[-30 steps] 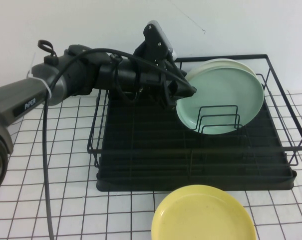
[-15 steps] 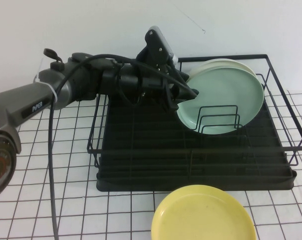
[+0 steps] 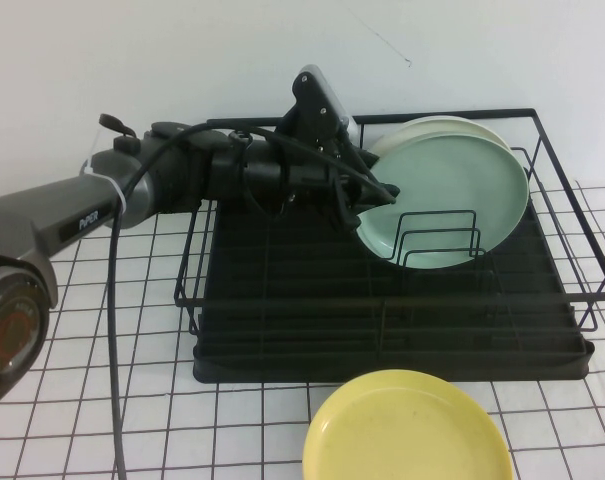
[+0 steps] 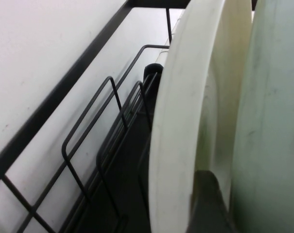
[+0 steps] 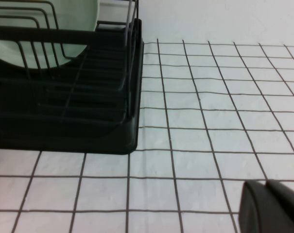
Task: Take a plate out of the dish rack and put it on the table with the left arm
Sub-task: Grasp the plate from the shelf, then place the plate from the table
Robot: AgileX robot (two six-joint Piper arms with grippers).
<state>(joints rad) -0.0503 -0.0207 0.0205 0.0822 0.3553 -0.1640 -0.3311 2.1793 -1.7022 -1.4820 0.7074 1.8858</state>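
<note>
Grasp step: left gripper straddles the plate rim in the rack, grip unclear; next, close and lift.

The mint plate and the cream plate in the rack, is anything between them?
Yes. In the left wrist view, a dark finger of the left gripper sits between the cream plate and the mint plate. The right gripper hangs over the table.

The left arm is dark grey and black, with white lettering and looping black cables.
</note>
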